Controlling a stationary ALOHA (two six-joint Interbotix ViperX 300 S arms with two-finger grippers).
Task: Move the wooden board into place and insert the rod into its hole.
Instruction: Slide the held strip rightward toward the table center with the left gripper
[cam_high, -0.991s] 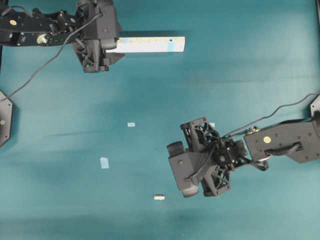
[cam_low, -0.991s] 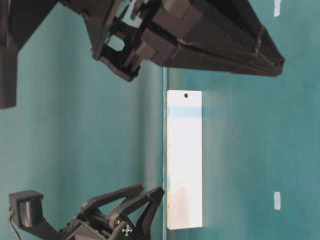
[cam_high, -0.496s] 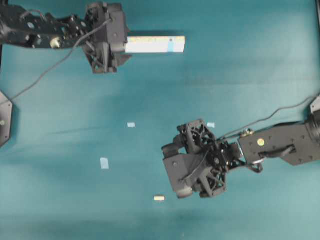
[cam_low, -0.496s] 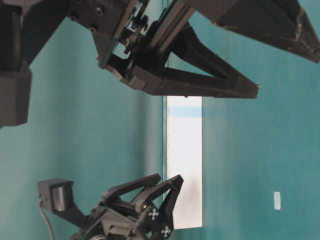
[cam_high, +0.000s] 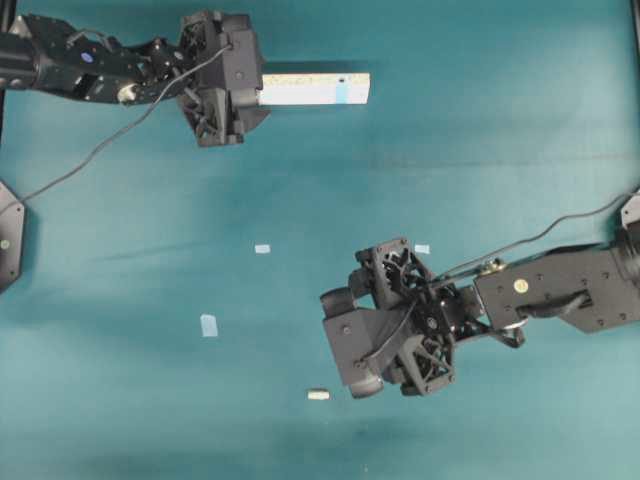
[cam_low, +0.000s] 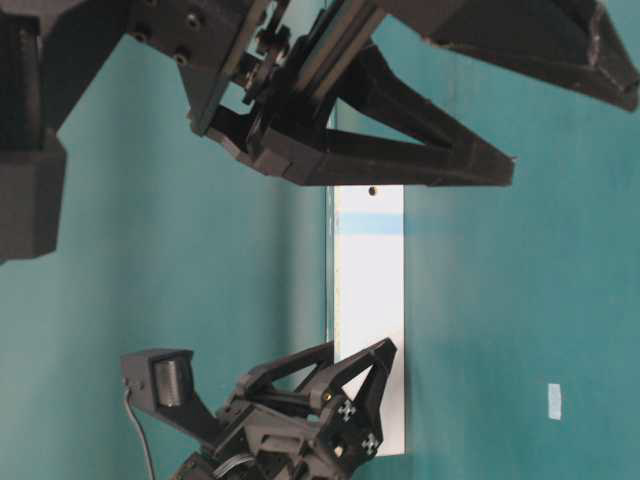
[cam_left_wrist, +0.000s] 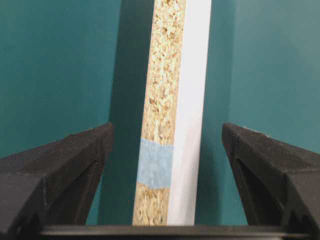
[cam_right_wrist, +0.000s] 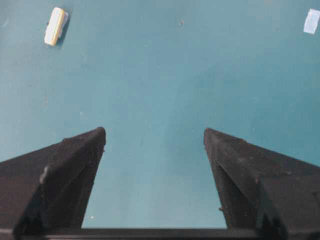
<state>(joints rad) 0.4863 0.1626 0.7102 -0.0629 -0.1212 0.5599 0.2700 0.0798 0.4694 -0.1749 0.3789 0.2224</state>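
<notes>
Teal tabletop (cam_high: 480, 130) carries the long pale particleboard strip (cam_high: 315, 88) at the far edge, between the wide-spread left gripper (cam_left_wrist: 167, 150). Right gripper (cam_right_wrist: 155, 137) gapes near the tiny cream cylindrical peg (cam_high: 318, 395).

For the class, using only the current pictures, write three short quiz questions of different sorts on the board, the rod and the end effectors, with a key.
1. True or false: the rod already sits in the hole of the wooden board.
2. Multiple choice: in the left wrist view, the board lies (A) between the open fingers of the left end effector, untouched, (B) clamped tight, (C) out of view.
3. Fill in: the right end effector is ___ and holds nothing.

Key
1. False: the rod lies loose on the table, far from the board.
2. A.
3. Open.
</notes>
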